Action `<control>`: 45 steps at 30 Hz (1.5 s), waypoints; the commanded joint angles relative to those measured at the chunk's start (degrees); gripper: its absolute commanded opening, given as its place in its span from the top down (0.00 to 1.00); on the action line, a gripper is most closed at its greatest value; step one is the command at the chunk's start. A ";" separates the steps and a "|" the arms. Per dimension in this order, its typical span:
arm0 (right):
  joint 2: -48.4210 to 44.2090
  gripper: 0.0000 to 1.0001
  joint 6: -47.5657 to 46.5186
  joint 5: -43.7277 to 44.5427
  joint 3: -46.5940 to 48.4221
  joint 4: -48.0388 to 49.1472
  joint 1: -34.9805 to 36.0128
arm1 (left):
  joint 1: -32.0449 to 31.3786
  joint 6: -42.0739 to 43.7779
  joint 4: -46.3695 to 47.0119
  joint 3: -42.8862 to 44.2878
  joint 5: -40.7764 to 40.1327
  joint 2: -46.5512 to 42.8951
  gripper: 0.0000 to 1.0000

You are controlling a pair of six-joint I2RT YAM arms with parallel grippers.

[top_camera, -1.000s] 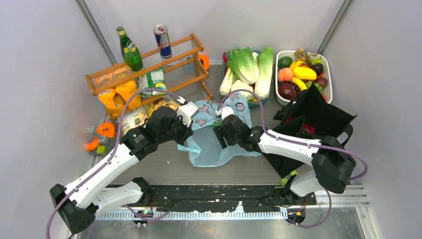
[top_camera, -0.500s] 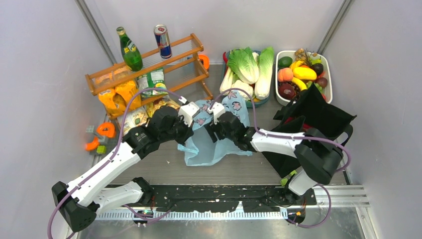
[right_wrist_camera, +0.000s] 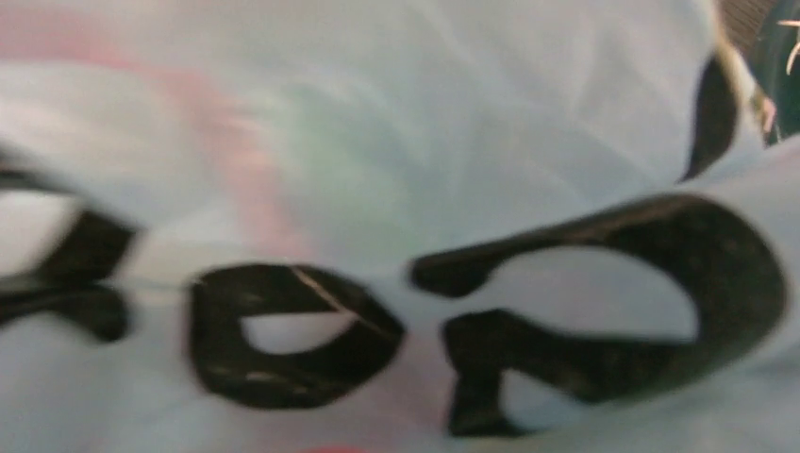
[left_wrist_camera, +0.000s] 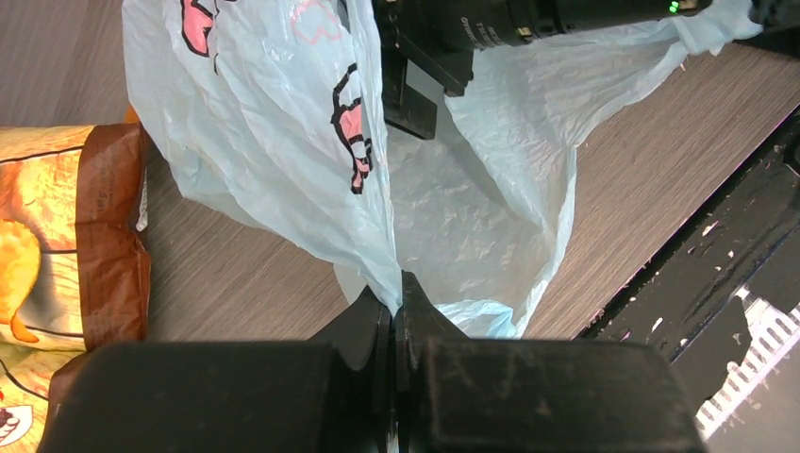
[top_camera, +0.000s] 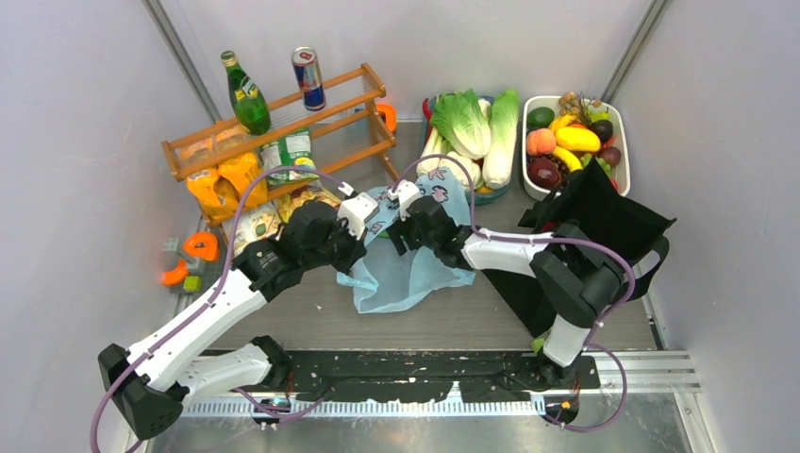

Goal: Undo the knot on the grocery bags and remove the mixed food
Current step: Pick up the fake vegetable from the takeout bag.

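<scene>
Reaching inward to frame centre, left gripper (left_wrist_camera: 396, 304) clamped on thin light-blue plastic bag (left_wrist_camera: 283, 160), right gripper (top_camera: 408, 209) pressed into its film, jaws open.

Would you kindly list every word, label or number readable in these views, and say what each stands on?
On the light-blue bag: big black letters, cropped and blurred, no word readable.
On the right arm's housing: white print, too small.
On the green bottle and drink can: labels too small.
On the snack packets: print too small.
Nothing reads in full.
</scene>
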 commanded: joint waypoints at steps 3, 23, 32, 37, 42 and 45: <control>3.25 0.22 0.65 0.16 4.31 -4.61 -2.43 | 0.36 0.07 1.98 -0.01 -0.66 -0.92 1.00; 8.37 0.50 -3.27 -5.98 6.21 -10.09 -4.25 | 0.84 0.10 1.99 -0.12 -1.23 -0.92 1.00; -4.22 0.70 -3.40 -11.74 -2.82 -8.96 -0.71 | 1.40 -0.41 1.11 0.36 -5.18 0.01 1.00; -13.16 0.76 -4.10 -9.03 -6.85 -9.84 2.45 | 1.87 -0.98 0.09 0.54 -10.18 0.63 1.00; -22.68 0.76 -6.08 -7.49 -12.78 -9.72 6.53 | 4.87 -2.74 -1.00 1.21 -13.18 1.43 1.00; -27.79 0.77 -5.71 -7.66 -16.32 -9.97 7.43 | 7.59 -3.48 -0.94 1.34 -12.73 1.04 1.00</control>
